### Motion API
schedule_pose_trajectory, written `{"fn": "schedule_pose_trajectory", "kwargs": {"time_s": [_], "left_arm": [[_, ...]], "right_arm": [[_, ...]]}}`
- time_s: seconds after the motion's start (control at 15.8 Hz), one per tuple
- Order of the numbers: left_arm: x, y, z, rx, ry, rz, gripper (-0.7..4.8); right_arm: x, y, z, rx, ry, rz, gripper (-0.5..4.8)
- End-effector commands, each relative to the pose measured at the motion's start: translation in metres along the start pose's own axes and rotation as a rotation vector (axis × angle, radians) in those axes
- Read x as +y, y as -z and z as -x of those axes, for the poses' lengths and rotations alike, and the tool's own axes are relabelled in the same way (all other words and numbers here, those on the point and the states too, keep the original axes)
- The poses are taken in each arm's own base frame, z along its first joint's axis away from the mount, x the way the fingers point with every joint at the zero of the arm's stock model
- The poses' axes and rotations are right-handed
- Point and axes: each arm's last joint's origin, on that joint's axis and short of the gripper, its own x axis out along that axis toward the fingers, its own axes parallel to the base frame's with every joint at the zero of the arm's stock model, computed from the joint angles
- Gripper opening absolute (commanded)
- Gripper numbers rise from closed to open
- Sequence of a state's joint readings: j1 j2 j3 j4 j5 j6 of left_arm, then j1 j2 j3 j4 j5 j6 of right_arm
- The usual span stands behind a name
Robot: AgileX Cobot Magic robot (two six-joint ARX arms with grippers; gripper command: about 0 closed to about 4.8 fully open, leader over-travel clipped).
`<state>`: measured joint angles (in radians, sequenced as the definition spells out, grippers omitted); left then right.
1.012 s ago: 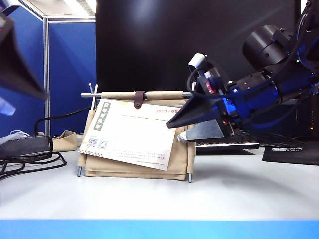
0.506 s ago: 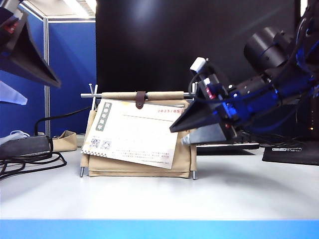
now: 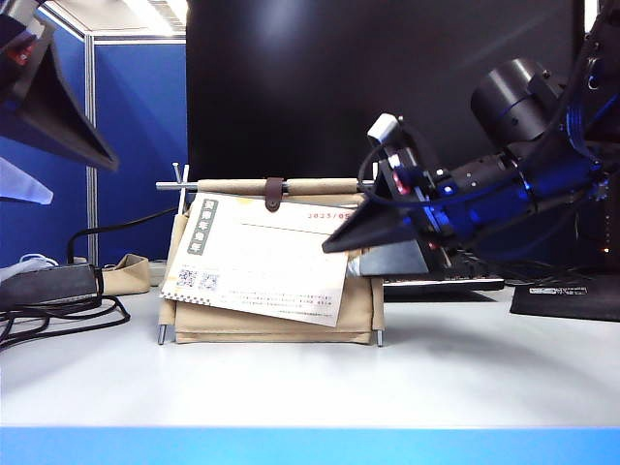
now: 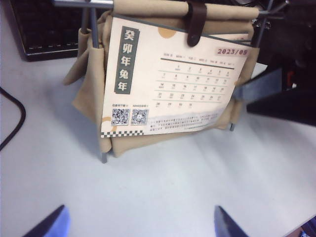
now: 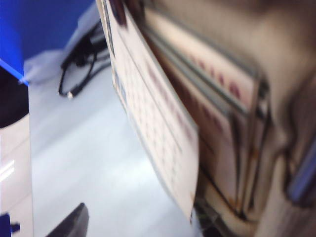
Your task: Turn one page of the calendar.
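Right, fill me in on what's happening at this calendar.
The right gripper is at the right edge of the calendar, fingers open around the edge of the 2023/05 page, which hangs askew at the front. The left gripper hovers open, above and left, holding nothing. The page is not turned yet.

I'm looking across a white tabletop (image 3: 310, 378) with a blue front edge. A big black monitor (image 3: 378, 87) fills the upper middle of the frame, and a blue partition panel (image 3: 140, 136) stands upper left. Black cables (image 3: 58, 315) lie at left, a keyboard (image 3: 441, 284) at right.
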<state>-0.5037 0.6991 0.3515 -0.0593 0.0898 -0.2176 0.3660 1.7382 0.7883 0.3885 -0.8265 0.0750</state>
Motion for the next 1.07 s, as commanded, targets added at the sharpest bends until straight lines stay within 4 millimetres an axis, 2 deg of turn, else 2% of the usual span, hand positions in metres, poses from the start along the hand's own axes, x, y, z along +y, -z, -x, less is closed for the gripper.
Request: {"fn": "schedule_pose_trajectory", "kwargs": {"time_s": [0.06, 0.38, 0.44, 0.57, 0.63, 0.76, 0.82, 0.89, 0.95, 1.07], "left_arm": [[-0.001, -0.003, 0.0, -0.021, 0.008, -0.005, 3.82], [-0.001, -0.005, 0.0, -0.036, 0.008, -0.032, 3.82], [-0.001, -0.006, 0.0, -0.048, 0.011, -0.032, 3.82], [-0.002, -0.006, 0.0, -0.05, 0.011, -0.033, 3.82], [-0.001, -0.006, 0.0, -0.05, 0.01, -0.04, 3.82], [-0.001, -0.006, 0.0, -0.047, 0.001, -0.054, 3.82], [-0.001, -0.005, 0.0, -0.048, -0.014, -0.057, 3.82], [-0.001, -0.005, 0.0, -0.045, -0.017, -0.057, 3.82], [-0.001, -0.005, 0.0, -0.045, -0.016, -0.057, 3.82], [-0.001, -0.005, 0.0, -0.045, -0.016, -0.057, 3.82]], "right_arm": [[0.004, -0.007, -0.002, -0.04, -0.021, 0.021, 2.7], [0.012, 0.0, -0.023, 0.006, -0.071, 0.007, 2.47], [0.008, 0.004, -0.027, 0.019, -0.068, -0.025, 2.14], [0.002, 0.011, -0.032, 0.035, -0.065, -0.068, 0.82], [0.0, 0.011, -0.034, 0.028, -0.07, -0.077, 0.5], [0.0, 0.007, -0.034, -0.002, -0.081, -0.079, 0.55], [0.0, 0.005, -0.034, -0.014, -0.075, -0.08, 1.0], [0.0, 0.005, -0.034, -0.016, -0.069, -0.082, 1.78], [0.001, 0.005, -0.034, -0.016, -0.07, -0.085, 2.09], [0.001, 0.004, -0.034, -0.018, -0.074, -0.082, 2.13]]}}
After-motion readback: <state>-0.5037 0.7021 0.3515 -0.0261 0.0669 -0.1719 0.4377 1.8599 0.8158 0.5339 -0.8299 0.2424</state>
